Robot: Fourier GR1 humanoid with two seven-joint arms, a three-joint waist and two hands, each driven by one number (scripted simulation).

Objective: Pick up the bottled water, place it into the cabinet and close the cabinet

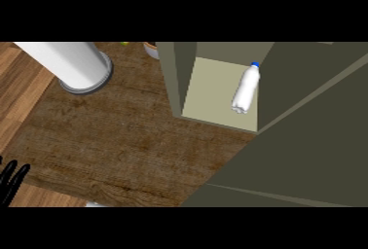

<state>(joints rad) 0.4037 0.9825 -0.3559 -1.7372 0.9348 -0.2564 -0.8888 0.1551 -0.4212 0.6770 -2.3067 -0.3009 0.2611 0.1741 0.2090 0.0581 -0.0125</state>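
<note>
The widest thing in the head view is the cabinet door (305, 158), a dark olive panel that stands open across the right side. After it comes the brown wooden counter (122, 141). The cabinet (176, 78) shows its pale inner surface, and a tall white cylinder (68, 61) stands on a grey base at the upper left, well apart from it. The bottled water (245, 90) is already inside the cabinet, just beside the right inner wall, with its blue cap pointing away from the robot. I cannot tell if it lies flat or leans. I judge it a light, thin-walled plastic bottle, smooth and a little slippery, which can dent and roll. If it must be moved again, the middle of the body is the best place to hold it. The door is not yet closed. The left hand (12, 177) shows only at the lower left edge, resting, with its black fingers straight and slightly spread, holding nothing. The right hand is not visible.
</note>
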